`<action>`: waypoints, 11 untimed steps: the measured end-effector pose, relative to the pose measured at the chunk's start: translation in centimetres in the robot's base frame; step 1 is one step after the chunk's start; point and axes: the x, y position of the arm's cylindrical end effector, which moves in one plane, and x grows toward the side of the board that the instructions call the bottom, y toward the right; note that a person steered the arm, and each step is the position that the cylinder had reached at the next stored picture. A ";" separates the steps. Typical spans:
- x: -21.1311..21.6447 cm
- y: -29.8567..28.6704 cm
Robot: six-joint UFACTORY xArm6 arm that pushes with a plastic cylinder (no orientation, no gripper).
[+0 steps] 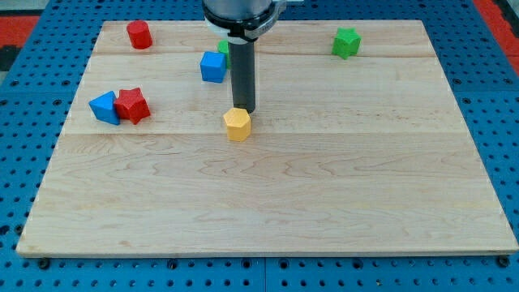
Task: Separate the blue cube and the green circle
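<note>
While the blue cube (212, 66) sits toward the view's top of the desk (324, 178), the green circle (223, 47) is almost wholly hidden: only a sliver of green shows just above and to the right of the cube, behind the dark rod, apparently touching it or nearly so. That closeness is the whole reason for the job, since the pair must be driven apart.

My tip (246, 110) stands below and to the right of the blue cube, clear of it, and right at the upper edge of the yellow hexagon-like block (237, 124); whether it touches that block I cannot tell. This tool is a plain rod with no jaws, so it neither opens nor closes and grips nothing; it can only shove.

Judging from this, the separation has not begun. From where the tip stands, it would probably need to travel up past the cube's right side and wedge between the two.

Well left and below the blue cube lie a blue triangular block (105, 107) and a red star-like block (133, 105), touching one another. Another red block (139, 35) sits up and left of the cube, and a green star-like block (346, 42) far to its right.
</note>
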 end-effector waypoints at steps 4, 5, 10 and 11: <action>0.1 2.9; 0.1 2.9; -2.5 -1.1; -2.1 -6.2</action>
